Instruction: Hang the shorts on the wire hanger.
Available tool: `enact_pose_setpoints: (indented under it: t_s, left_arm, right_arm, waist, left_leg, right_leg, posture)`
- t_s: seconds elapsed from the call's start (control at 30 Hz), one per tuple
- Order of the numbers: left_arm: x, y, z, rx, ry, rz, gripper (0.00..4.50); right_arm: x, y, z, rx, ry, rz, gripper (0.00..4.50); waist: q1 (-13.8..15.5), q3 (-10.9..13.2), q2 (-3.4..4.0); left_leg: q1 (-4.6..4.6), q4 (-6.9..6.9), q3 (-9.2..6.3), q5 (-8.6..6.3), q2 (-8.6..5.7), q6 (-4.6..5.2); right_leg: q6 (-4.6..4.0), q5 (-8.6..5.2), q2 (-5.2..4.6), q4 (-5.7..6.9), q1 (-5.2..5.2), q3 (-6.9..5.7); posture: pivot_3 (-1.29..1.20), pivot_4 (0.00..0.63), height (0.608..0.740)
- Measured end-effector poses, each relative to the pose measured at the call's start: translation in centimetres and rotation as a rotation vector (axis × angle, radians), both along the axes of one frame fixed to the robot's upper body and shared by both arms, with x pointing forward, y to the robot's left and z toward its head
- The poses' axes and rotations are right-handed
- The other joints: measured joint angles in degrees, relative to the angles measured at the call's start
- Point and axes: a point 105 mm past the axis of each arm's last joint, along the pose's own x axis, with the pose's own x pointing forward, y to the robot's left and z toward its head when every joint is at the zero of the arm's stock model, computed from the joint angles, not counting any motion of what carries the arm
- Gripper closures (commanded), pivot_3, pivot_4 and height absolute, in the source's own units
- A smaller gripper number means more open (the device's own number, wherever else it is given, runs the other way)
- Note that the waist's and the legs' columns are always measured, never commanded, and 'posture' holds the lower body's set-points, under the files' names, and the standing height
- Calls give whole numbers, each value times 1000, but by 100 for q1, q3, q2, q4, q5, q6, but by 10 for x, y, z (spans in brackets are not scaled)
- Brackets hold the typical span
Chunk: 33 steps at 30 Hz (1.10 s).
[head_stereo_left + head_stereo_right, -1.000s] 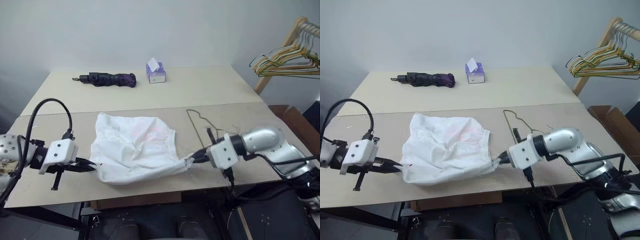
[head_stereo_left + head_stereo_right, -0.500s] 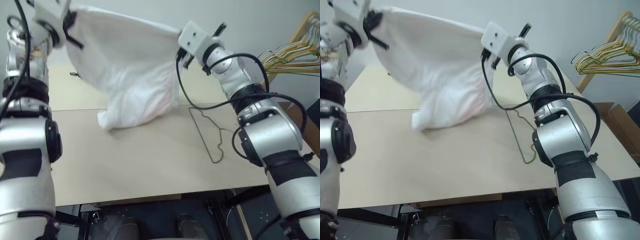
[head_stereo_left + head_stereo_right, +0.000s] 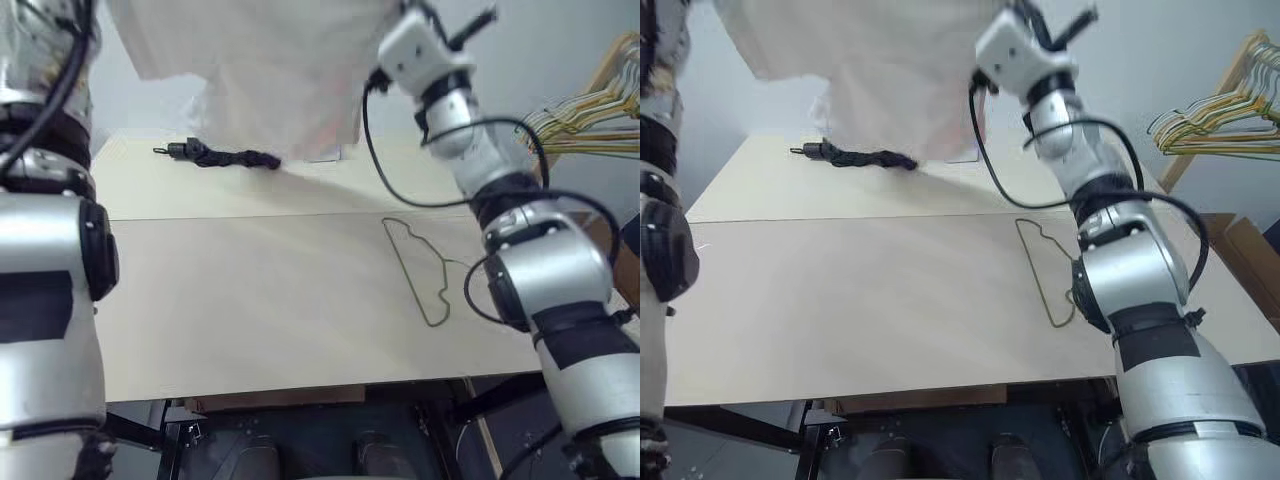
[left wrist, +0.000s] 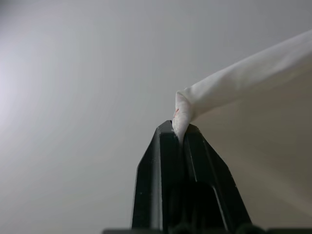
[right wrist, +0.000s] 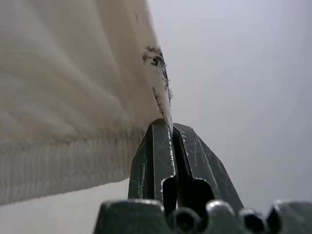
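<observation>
Between the two raised grippers the shorts (image 3: 260,70) hang spread in the air, clear of the table (image 3: 260,310). At the left gripper (image 4: 179,131) the two black fingers (image 4: 156,161) are pressed together on a bunched corner of the white fabric, which folds out just past the tips and stretches away to one side. At the right gripper (image 5: 168,129) the fingers (image 5: 151,151) likewise pinch the cloth edge: the gathered elastic waistband runs off beside them, and small dark marks sit on the fabric just beyond the tips. From the head views the right gripper's white wrist block is level with the cloth's right edge, and the fabric droops from there toward the far side of the table. Well below the right gripper's fingers, the wire hanger (image 3: 420,265) lies flat on the table, apart from the shorts. Under the hanging hem, a folded dark umbrella (image 3: 225,157) lies on the far part of the table. Off to the right, beyond the right arm, a bunch of coloured hangers (image 3: 590,125) hangs on a wooden rack
</observation>
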Motion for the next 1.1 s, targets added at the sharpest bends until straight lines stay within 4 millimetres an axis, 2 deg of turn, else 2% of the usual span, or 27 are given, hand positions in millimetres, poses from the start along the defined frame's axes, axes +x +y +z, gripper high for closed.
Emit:
enact_pose_setpoints:
  t_s: [0.07,0.17,0.23,0.3,0.33,0.4,0.53,0.57,0.7,0.73,0.8,0.9,0.97,1.1]
  left_arm:
    - [6,3,-58,43,167,-103,4500]
    - [-7,12,-149,74,421,-250,4500]
    - [-34,15,-214,87,621,-350,4500]
    - [-58,14,-248,80,771,-418,4500]
    - [-66,11,-253,87,809,-447,4500]
    - [-97,9,-254,165,897,-516,4500]
    - [-143,12,-260,287,1112,-605,4500]
    - [-154,12,-263,302,1177,-633,4500]
    - [-197,16,-272,396,1438,-740,4500]
    - [-200,17,-272,405,1460,-750,4500]
    - [-221,19,-274,443,1552,-800,4500]
    - [-239,20,-278,474,1625,-848,4500]
    - [-243,18,-278,485,1638,-863,4500]
    - [-249,14,-280,481,1654,-882,4500]
  right_arm:
    - [0,-8,-51,-103,132,34,4471]
    - [-13,-14,-129,-251,343,133,4471]
    - [-32,-16,-176,-363,469,224,4471]
    - [-45,-16,-196,-438,518,287,4471]
    - [-50,-15,-199,-466,519,311,4471]
    - [-60,-7,-198,-542,477,388,4471]
    - [-75,-14,-209,-671,482,444,4471]
    - [-78,-13,-212,-701,483,457,4471]
    - [-93,-8,-213,-806,435,536,4471]
    - [-95,-8,-213,-808,434,546,4471]
    - [-111,-3,-217,-818,431,629,4471]
    - [-136,-3,-237,-831,507,715,4471]
    - [-150,-4,-248,-855,571,750,4471]
    - [-170,-11,-257,-895,690,775,4471]
  waist:
    - [-36,-7,1]
    - [-173,-15,14]
    - [-356,-16,16]
    - [-489,-14,17]
    - [-518,-14,17]
    - [-609,-15,16]
    - [-578,-16,21]
    - [-562,-17,20]
    - [-544,-18,20]
    - [-539,-18,20]
    - [-522,-18,18]
    - [-469,-18,18]
    - [-427,-18,18]
    - [-367,-18,18]
  left_leg:
    - [-3,4,-1,3,1,-3]
    - [-21,9,-6,21,4,-32]
    - [-44,13,-10,31,8,-50]
    - [-63,21,-16,25,11,-40]
    - [-56,25,-22,21,10,-33]
    - [-19,24,-26,19,10,-29]
    - [165,-29,-16,-11,8,19]
    - [180,-29,-13,-17,8,27]
    - [151,-25,-12,-22,10,36]
    - [153,-24,-12,-25,10,40]
    - [154,-22,-9,-32,14,53]
    - [157,-12,-6,-34,14,56]
    - [160,-7,-6,-34,14,56]
    - [160,-2,1,-39,16,65]
  right_leg:
    - [-1,1,1,2,-4,1]
    - [-3,2,2,10,-24,5]
    - [-3,3,2,36,-44,12]
    - [-4,3,2,41,-58,10]
    - [-4,3,2,45,-49,7]
    - [-3,2,5,27,-22,8]
    - [-7,-9,5,-31,164,2]
    - [-10,-14,4,-35,180,2]
    - [-9,-15,4,-41,155,2]
    - [-9,-15,4,-44,159,3]
    - [-10,-17,6,-47,164,2]
    - [-13,-18,6,-40,167,2]
    - [-13,-18,5,-38,172,2]
    - [-14,-20,6,-42,174,5]
  posture:
    - [69,0,740]
    - [68,0,740]
    - [67,0,740]
    - [68,0,740]
    - [69,0,740]
    - [70,0,740]
    - [63,4,740]
    - [61,7,740]
    - [55,7,740]
    - [49,9,740]
    - [42,9,740]
    - [38,14,740]
    - [33,21,740]
    - [26,24,740]
